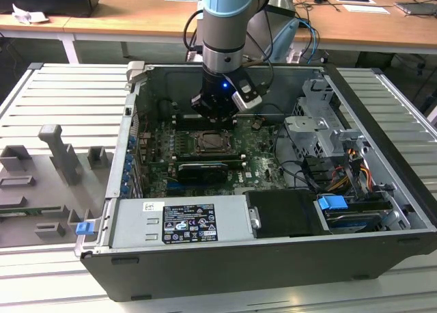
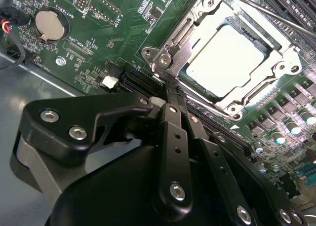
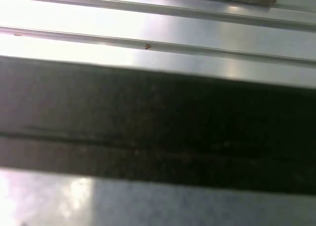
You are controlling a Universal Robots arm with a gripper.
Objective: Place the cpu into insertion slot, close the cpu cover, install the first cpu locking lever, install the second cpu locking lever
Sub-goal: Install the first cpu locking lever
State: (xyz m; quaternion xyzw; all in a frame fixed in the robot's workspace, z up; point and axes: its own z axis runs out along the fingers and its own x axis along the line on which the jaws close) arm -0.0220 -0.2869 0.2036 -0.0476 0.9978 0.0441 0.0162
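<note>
The pale silver square cpu (image 2: 232, 58) is lying flat inside the square black insertion slot (image 2: 190, 80), and the thin silver metal frame cpu cover (image 2: 174, 38) is lying closed around it.

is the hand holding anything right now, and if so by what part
Nothing is held. The hand has its fingers together with nothing between them, their tips at the corner of the cpu cover, which lies closed over the cpu.

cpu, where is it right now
The cpu sits in the insertion slot on the green board, framed by the cpu cover, just beyond the gripper in the second wrist view.
</note>
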